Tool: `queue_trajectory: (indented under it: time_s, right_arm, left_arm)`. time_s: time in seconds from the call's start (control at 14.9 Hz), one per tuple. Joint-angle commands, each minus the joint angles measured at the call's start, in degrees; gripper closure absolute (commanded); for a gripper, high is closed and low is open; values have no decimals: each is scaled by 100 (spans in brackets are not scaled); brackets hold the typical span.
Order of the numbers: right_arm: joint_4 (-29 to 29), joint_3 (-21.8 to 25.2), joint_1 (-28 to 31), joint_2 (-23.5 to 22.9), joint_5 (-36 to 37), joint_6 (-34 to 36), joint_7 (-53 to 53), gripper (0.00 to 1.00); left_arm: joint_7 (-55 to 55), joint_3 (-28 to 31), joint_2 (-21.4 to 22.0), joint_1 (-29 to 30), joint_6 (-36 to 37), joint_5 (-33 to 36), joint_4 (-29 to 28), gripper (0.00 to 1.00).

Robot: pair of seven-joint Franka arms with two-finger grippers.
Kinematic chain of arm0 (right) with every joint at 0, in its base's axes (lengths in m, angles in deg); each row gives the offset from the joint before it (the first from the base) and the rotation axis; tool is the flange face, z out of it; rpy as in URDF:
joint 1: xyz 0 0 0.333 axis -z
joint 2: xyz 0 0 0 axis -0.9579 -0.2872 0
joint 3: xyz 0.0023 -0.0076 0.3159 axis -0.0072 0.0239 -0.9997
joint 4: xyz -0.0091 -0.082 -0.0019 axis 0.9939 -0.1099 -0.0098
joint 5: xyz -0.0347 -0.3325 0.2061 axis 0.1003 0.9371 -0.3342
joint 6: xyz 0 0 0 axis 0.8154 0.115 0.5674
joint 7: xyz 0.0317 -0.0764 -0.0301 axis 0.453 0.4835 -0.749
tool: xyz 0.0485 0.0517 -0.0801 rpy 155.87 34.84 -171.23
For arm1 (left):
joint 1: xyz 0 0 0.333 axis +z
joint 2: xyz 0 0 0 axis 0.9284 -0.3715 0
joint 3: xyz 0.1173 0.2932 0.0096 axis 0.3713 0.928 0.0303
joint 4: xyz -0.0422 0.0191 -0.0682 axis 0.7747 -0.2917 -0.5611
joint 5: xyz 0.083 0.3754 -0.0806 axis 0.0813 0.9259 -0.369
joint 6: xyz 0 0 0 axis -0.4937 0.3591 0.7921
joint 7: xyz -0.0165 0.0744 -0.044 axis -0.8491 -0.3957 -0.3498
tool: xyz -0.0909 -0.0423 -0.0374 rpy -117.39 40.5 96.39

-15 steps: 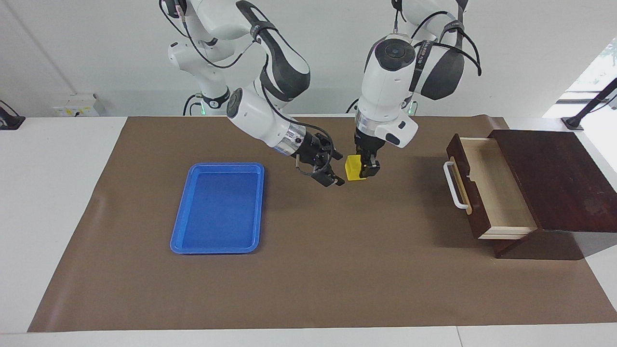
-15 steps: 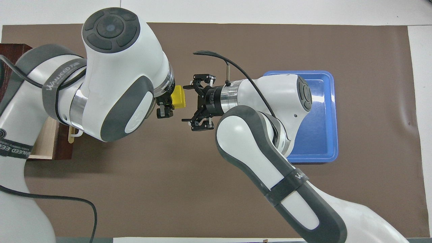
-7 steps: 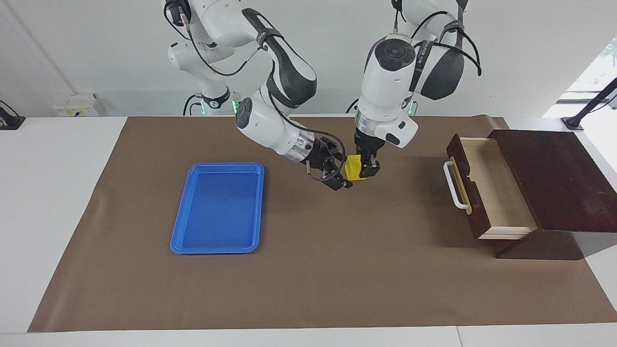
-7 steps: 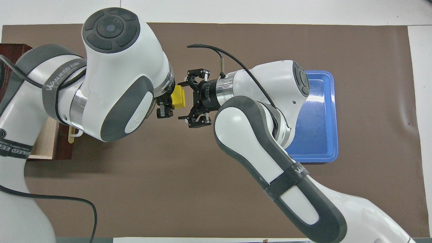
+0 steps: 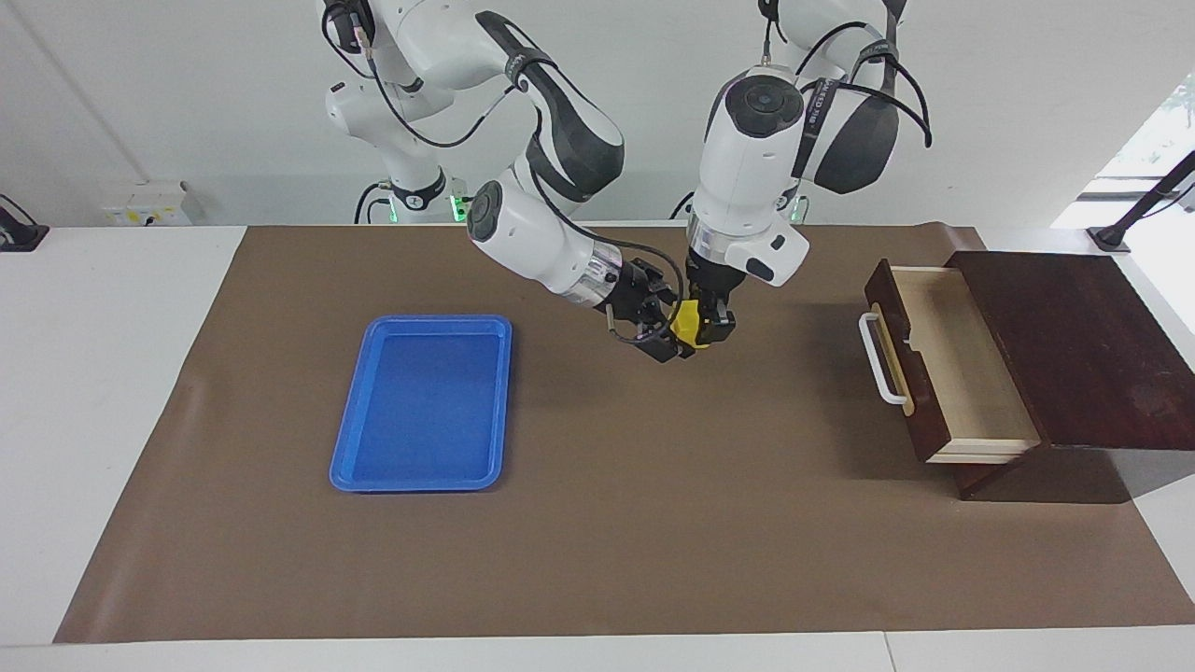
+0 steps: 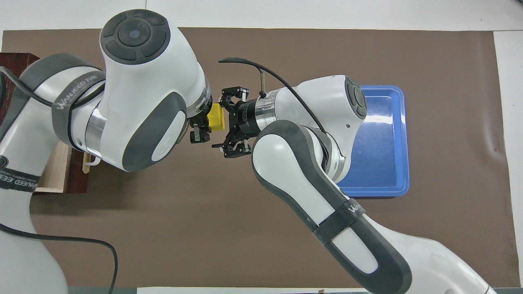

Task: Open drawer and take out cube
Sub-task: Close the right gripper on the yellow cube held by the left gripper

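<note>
**user1:** Yellow cube (image 5: 688, 322), where's it at? Drawer (image 5: 948, 359) looks pulled open at the left arm's end.

**user2:** Up in the air over the brown mat (image 5: 597, 541), pinched in the left gripper (image 5: 709, 327). Right gripper (image 5: 674, 329) sits spread wide around it from the blue tray (image 5: 425, 403) side, not clamped.

The right gripper (image 5: 674, 329) was advanced sideways over the brown mat (image 5: 597, 523), away from the tray (image 5: 422, 403) and toward the cube (image 5: 688, 321). A clear gap beside the cube was closed over the interval, until the spread fingers (image 6: 233, 92) were brought to either side of it. The right arm's elbow and forearm were carried along with the gripper.
</note>
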Motion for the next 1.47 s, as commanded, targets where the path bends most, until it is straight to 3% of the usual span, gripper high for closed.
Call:
queue_trajectory:
  time_s: [0.0, 0.07, 0.13, 0.2, 0.94, 1.0, 1.07, 1.14, 1.41]
  right_arm:
    - [-147, -9, 8, -80, 168, 49, 205, 16]
    - [-155, -9, 8, -80, 168, 40, 284, 47]
    - [-155, -9, 8, -72, 168, 40, 293, 94]
    - [-164, -9, 8, -80, 177, 31, 293, 100]
    - [-199, -9, 43, -72, 327, 58, 372, 100]
    - [-199, -18, 43, -72, 327, 49, 372, 100]
    - [-199, -9, 43, -72, 327, 49, 372, 100]
    - [-199, -18, 43, -72, 335, 58, 372, 100]
    - [-199, -18, 69, -72, 318, 49, 372, 100]
  left_arm:
    - [-34, 86, -36, -80, -42, -83, 42, 100]
    - [-34, 86, -36, -80, -42, -83, 42, 100]
    - [-34, 86, -36, -80, -51, -83, 42, 100]
    - [-34, 77, -36, -80, -68, -83, 34, 100]
    - [-25, 86, -27, -80, -86, -39, 7, 100]
    - [-25, 86, -27, -80, -86, -39, 7, 61]
    - [-34, 86, -18, -80, -77, -48, 25, 10]
    - [-34, 86, -18, -80, -68, -48, 25, 0]
    - [-34, 86, 8, -80, -60, -48, 51, 0]
